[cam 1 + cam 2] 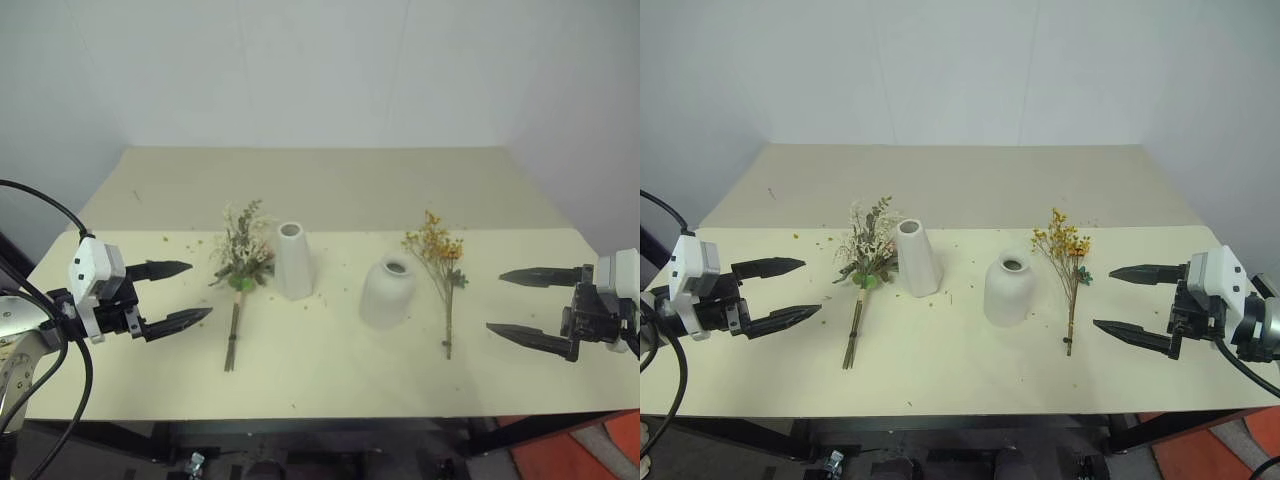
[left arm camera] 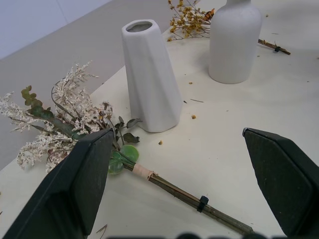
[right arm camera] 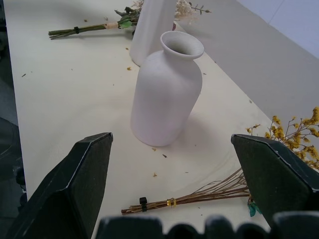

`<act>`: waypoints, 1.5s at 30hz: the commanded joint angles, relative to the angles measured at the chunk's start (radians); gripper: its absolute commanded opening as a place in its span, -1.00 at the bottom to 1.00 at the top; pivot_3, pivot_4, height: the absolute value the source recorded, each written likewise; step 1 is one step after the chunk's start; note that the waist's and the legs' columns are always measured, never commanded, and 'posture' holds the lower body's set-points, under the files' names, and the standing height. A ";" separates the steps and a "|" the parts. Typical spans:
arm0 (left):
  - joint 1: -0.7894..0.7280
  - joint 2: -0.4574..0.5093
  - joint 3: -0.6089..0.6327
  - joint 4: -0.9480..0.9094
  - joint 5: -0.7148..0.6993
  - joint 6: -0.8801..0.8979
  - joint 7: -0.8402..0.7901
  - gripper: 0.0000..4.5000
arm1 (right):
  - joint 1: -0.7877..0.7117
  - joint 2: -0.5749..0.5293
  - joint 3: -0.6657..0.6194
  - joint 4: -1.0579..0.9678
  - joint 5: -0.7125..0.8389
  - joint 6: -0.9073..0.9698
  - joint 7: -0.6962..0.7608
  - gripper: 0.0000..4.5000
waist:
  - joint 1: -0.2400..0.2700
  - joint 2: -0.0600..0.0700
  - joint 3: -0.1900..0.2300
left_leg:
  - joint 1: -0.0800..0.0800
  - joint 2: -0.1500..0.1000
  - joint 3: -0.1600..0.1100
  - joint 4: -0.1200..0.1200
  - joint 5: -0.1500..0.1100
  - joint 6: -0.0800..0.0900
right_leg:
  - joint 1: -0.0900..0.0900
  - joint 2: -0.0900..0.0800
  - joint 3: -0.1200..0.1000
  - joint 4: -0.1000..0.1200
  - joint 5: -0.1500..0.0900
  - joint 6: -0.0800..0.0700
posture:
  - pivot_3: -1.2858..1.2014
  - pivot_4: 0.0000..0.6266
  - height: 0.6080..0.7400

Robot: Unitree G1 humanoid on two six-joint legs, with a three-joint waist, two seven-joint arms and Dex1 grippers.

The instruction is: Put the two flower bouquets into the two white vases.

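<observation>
Both arms hovered over the table (image 1: 330, 385), one at each end. The left gripper (image 1: 180, 293) stood with its jaws spread wide, holding and touching nothing, pointed inward from the left edge. The right gripper (image 1: 523, 303) matched it at the right edge, jaws wide apart and empty.

Between them, across the middle of the cream surface, lay the mixed bouquet (image 1: 241, 262), heads toward the far edge and stems toward the near edge. Just beside it stood the tall tapered vase (image 1: 293, 260), upright. Next came the squat rounded vase (image 1: 387, 293), then the yellow-orange bouquet (image 1: 439, 260), flat on the table. Dried crumbs speckled the top. Plain pale walls rose behind the far edge.
</observation>
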 commanded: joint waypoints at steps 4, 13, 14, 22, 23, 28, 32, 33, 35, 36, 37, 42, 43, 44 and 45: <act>-0.002 0.017 0.035 -0.034 -0.020 0.013 0.013 1.00 | -0.015 -0.001 -0.010 -0.005 0.002 -0.026 0.001 0.99 | 0.001 0.000 0.000 | 0.000 0.000 0.000 0.000 0.000 0.000 | 0.000 0.000 0.000 0.000 0.000 0.000 | 0.03 -0.52 1.00; -0.006 0.026 0.012 -0.046 -0.002 0.044 0.037 1.00 | -0.013 -0.004 -0.014 -0.010 0.008 -0.024 0.000 0.99 | 0.000 0.000 0.000 | 0.000 0.000 0.000 0.000 0.000 0.000 | 0.000 0.000 0.000 0.000 0.000 0.000 | 0.03 -0.52 1.00; -0.008 0.029 0.003 -0.049 0.009 0.056 0.052 1.00 | -0.015 -0.003 -0.014 -0.011 0.008 -0.024 -0.002 0.99 | 0.000 0.000 0.000 | 0.000 0.000 0.000 0.000 0.000 0.000 | 0.000 0.000 0.000 0.000 0.000 0.000 | 0.03 -0.52 1.00; -0.128 0.141 -0.167 -0.104 0.067 0.406 0.244 1.00 | -0.110 0.023 0.017 0.006 -0.011 -0.040 -0.066 0.99 | 0.000 -0.001 0.001 | 0.000 0.000 0.000 0.001 0.000 0.000 | 0.000 0.000 0.000 0.001 0.000 0.001 | 0.03 -0.52 1.00; -0.162 0.151 -0.197 -0.111 0.060 0.474 0.265 1.00 | -0.135 0.021 0.023 0.006 -0.003 -0.037 -0.061 0.99 | -0.001 -0.001 0.003 | 0.000 0.000 0.000 0.001 0.000 0.000 | 0.000 0.000 0.000 0.001 0.000 0.001 | 0.03 -0.52 1.00; -0.378 0.133 -0.326 -0.098 0.032 0.786 0.363 1.00 | -0.215 0.029 0.049 0.008 0.011 -0.032 -0.049 0.99 | -0.001 -0.002 0.006 | 0.000 0.000 0.000 0.001 0.000 0.000 | 0.000 0.001 0.000 0.001 0.000 0.001 | 0.03 -0.52 1.00; -0.586 0.067 -0.430 -0.033 0.034 1.062 0.442 1.00 | -0.279 0.041 0.086 0.008 0.019 -0.032 -0.039 0.99 | 0.000 -0.003 0.007 | -0.001 -0.001 -0.001 0.002 0.000 0.000 | 0.000 0.001 0.000 0.002 0.000 0.002 | 0.03 -0.52 1.00; -0.627 0.055 -0.460 -0.014 0.041 1.115 0.455 1.00 | -0.300 0.044 0.100 0.010 0.020 -0.036 -0.034 0.99 | -0.001 -0.003 0.007 | -0.001 -0.001 -0.001 0.003 0.000 0.000 | 0.000 0.001 0.000 0.001 0.000 0.002 | 0.03 -0.52 1.00; -0.699 0.037 -0.520 0.027 0.052 1.193 0.474 1.00 | -0.342 0.053 0.122 0.019 0.023 -0.045 -0.020 0.99 | -0.006 -0.003 0.008 | -0.002 -0.001 -0.001 0.003 0.000 0.000 | -0.001 0.001 0.000 0.001 0.000 0.003 | 0.03 -0.52 1.00; -0.729 0.022 -0.543 0.056 0.058 1.214 0.489 1.00 | -0.360 0.057 0.131 0.023 0.025 -0.048 -0.013 0.99 | -0.008 -0.003 0.008 | -0.002 -0.001 -0.001 0.003 0.000 0.000 | -0.001 0.001 0.000 0.001 0.000 0.003 | 0.03 -0.52 1.00; -0.755 0.006 -0.569 0.089 0.067 1.225 0.509 1.00 | -0.378 0.062 0.140 0.027 0.026 -0.050 -0.007 0.99 | -0.009 -0.003 0.008 | -0.002 -0.001 -0.001 0.003 0.000 0.000 | -0.001 0.001 0.000 0.002 0.000 0.003 | 0.03 -0.52 1.00; -0.822 -0.049 -0.697 0.211 0.099 1.230 0.570 1.00 | -0.422 0.090 0.169 0.032 0.024 -0.055 0.012 0.99 | -0.009 -0.003 0.008 | -0.001 -0.001 -0.001 0.003 0.000 0.000 | -0.001 0.001 0.000 0.003 0.000 0.002 | 0.03 -0.52 1.00; -0.832 -0.064 -0.716 0.239 0.110 1.230 0.582 1.00 | -0.423 0.093 0.170 0.030 0.023 -0.054 0.013 0.99 | -0.008 -0.003 0.009 | -0.002 -0.001 -0.001 0.003 0.000 0.000 | -0.001 0.001 0.000 0.002 0.000 0.003 | 0.03 -0.52 1.00; -0.839 -0.075 -0.734 0.261 0.122 1.230 0.588 1.00 | -0.422 0.096 0.170 0.027 0.024 -0.054 0.013 0.99 | -0.007 -0.003 0.009 | -0.002 -0.001 -0.001 0.003 0.000 0.000 | -0.001 0.001 0.000 0.002 0.000 0.002 | 0.03 -0.52 1.00; -0.848 -0.089 -0.745 0.287 0.132 1.229 0.592 1.00 | -0.419 0.097 0.168 0.023 0.026 -0.053 0.014 0.99 | -0.004 -0.003 0.009 | -0.002 -0.001 -0.001 0.003 0.000 0.000 | -0.001 0.001 0.000 0.002 0.000 0.002 | 0.03 -0.52 1.00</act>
